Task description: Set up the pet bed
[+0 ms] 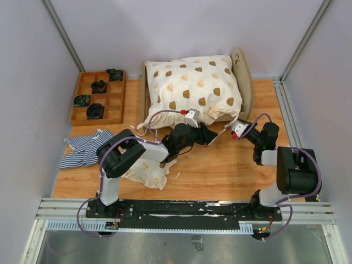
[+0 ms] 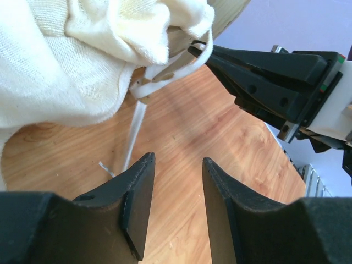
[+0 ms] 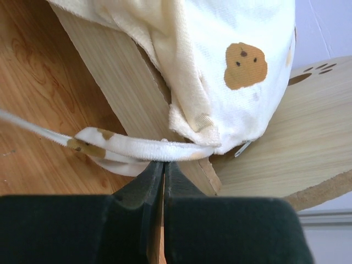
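Note:
The plywood pet bed (image 1: 242, 77) stands at the back centre, its paw-print headboard on the right. A puffy cream bear-print quilt (image 1: 192, 88) covers it, so the frame's inside is hidden. A blue-and-white striped fabric (image 1: 85, 147) lies crumpled on the table at the left. My right gripper (image 1: 235, 130) is at the bed's front right corner. In the right wrist view it (image 3: 164, 163) is shut on a cream bear-print strip (image 3: 137, 151) that hangs from the quilt (image 3: 231, 66). My left gripper (image 1: 204, 135) is open and empty (image 2: 177, 159) well above the table, beside the quilt's hanging edge (image 2: 82, 60).
A brown compartment tray (image 1: 82, 116) with black items stands at the back left. A second cream bear-print cloth (image 1: 147, 173) lies under the left arm. The right gripper's fingers (image 2: 264, 77) show close by in the left wrist view. White walls and rails enclose the wooden table (image 1: 220, 170).

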{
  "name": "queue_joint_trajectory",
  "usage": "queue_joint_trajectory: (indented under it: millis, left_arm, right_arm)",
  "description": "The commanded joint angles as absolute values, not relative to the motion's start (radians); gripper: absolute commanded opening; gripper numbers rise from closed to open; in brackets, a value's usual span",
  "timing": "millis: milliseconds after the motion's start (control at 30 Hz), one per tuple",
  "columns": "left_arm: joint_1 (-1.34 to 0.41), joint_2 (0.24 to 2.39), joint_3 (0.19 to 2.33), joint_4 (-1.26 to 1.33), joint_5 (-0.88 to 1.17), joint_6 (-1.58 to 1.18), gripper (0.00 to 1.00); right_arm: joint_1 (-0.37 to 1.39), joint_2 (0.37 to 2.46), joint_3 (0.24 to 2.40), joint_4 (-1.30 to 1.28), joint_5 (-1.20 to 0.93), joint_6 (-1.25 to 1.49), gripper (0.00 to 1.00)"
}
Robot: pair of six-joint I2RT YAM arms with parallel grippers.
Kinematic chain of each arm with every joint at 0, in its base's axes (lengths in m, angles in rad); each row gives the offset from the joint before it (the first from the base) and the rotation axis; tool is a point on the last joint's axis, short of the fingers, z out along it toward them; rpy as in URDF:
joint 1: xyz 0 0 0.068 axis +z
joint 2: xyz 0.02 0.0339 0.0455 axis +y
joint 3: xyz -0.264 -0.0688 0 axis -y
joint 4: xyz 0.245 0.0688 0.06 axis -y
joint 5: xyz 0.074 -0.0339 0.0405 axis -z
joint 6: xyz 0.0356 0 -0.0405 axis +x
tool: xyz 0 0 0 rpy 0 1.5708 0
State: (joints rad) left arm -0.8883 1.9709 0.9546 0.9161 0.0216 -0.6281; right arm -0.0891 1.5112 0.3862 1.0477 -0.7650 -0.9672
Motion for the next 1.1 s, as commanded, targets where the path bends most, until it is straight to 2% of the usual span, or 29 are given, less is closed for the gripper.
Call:
queue_joint_trajectory:
  millis: [0,133,433,733,1067]
  left_arm:
    - [-0.911,1.904,0.905,0.931,-0.062,-0.592,0.45]
    - [-0.911,1.912,0.932,0.933,-0.045,-0.530,0.43]
    - [-0.910,2.129,1.174,1.040,0.228,-0.219,0.42]
    - [-0.905,2.270,1.294,1.091,0.331,-0.013,0.49]
    - [-0.900,2.318,1.316,1.186,0.279,0.079,0.52]
  right_arm:
    - [-0.107,1.527,0.395,1.111,-0.853,-0.952,0.00]
    - [-0.107,1.520,0.397,1.102,-0.870,-0.946,0.00]
    - [-0.106,1.512,0.407,1.074,-0.864,-0.922,0.00]
    - [-0.106,1.509,0.393,1.104,-0.866,-0.904,0.00]
    - [-0.109,1.521,0.396,1.103,-0.875,-0.900,0.00]
